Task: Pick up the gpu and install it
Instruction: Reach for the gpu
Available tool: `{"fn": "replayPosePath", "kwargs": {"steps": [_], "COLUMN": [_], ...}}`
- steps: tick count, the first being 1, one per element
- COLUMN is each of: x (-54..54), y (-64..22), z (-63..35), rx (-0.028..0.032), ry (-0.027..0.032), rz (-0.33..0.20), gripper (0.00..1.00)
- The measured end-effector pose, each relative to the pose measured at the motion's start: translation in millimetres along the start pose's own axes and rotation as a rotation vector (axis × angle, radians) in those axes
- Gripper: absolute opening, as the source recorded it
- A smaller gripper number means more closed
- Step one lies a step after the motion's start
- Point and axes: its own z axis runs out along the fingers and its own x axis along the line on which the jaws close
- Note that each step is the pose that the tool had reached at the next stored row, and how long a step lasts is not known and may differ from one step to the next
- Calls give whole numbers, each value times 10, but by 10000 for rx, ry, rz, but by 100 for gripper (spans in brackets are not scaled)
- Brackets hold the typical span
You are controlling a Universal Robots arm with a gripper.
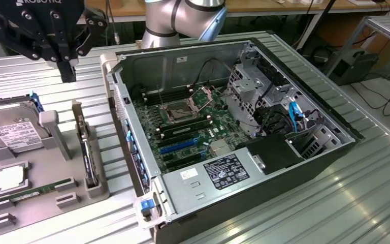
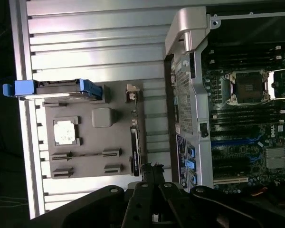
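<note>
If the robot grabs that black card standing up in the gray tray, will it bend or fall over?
Probably stiff: the card stands straight on its thin edge in the gray tray without sagging. A sideways nudge might tip it, since it is tall and narrow. Its metal bracket end is probably heavier.

Black hand (image 1: 65, 77) marked, seemingly, ROBOTIQ on a silver-grey arm (image 1: 181, 20).

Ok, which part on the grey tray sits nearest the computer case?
The gpu, the thin black card at the tray's case-side edge; hard drive, processor and memory stick sit farther.
</note>
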Motion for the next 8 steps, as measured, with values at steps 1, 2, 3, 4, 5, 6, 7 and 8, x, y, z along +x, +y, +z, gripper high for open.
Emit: {"fn": "replayPosePath", "kwargs": {"steps": [1, 2, 3, 4, 5, 6, 7, 8], "x": [4, 7, 12, 15, 18, 23, 27, 32], "y": [-7, -13, -24, -29, -35, -44, -52, -62], "z": [21, 42, 71, 87, 105, 133, 155, 185], "rx": [-1, -1, 0, 0, 0, 0, 1, 0], "ry": [0, -1, -1, 0, 0, 0, 1, 0], "rz": [1, 1, 0, 1, 1, 1, 1, 1], "gripper": [11, 11, 11, 11, 11, 11, 11, 11]}}
